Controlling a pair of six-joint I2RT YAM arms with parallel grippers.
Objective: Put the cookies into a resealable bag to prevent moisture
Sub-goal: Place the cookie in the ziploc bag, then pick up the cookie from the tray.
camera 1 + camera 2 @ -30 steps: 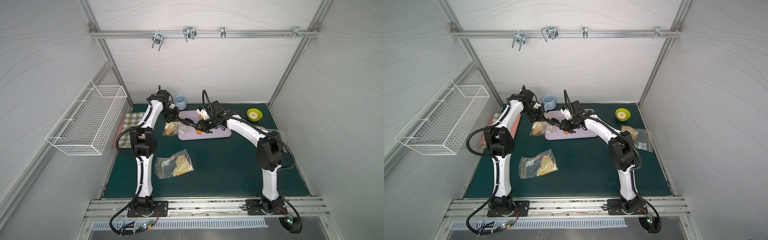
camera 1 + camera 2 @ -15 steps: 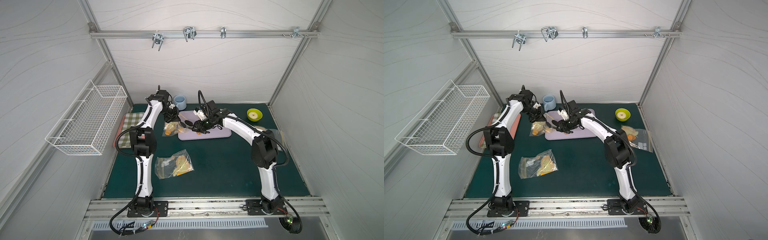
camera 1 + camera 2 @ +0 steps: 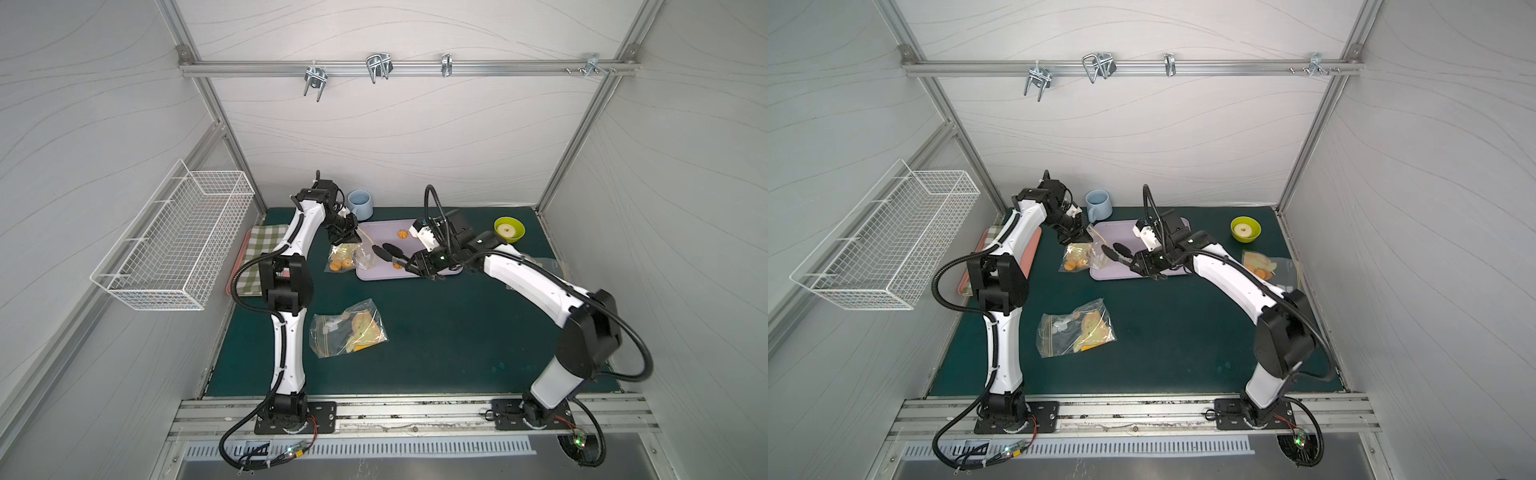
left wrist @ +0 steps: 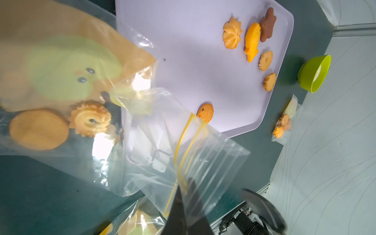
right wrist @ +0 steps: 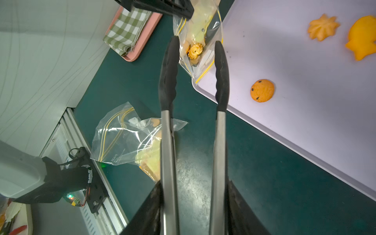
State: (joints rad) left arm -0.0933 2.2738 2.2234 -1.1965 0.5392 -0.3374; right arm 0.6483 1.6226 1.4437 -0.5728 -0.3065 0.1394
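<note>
6 cookies (image 4: 252, 40) lie loose on my lilac tray (image 4: 193, 50) per the L wrist cam: flower, fish, brown star and 2 toothed rounds clustered at 1 end, plus a chip cookie (image 5: 262, 90) alone nearer the tray edge. My R gripper (image 5: 194, 203) is clamped on the handles of the tongs (image 5: 167, 81), only partly squeezed, so the 2 black tips stand apart w/ nothing between them. The tips sit right at the mouth of the bag (image 5: 201, 65). The chip cookie is just beside the tray-side tong arm, outside the pair, not touching. My L gripper (image 4: 187, 219) is closed tight, pinching the bag's rim by the yellow zip strip, w/ the bag lapping over the tray's edge. Inside the bag I see at least 2 more, a plain round cookie (image 4: 38, 129) and a ring cookie (image 4: 90, 119), side by side. The R wrist cam shows the ring cookie just past the tong tips.
</note>
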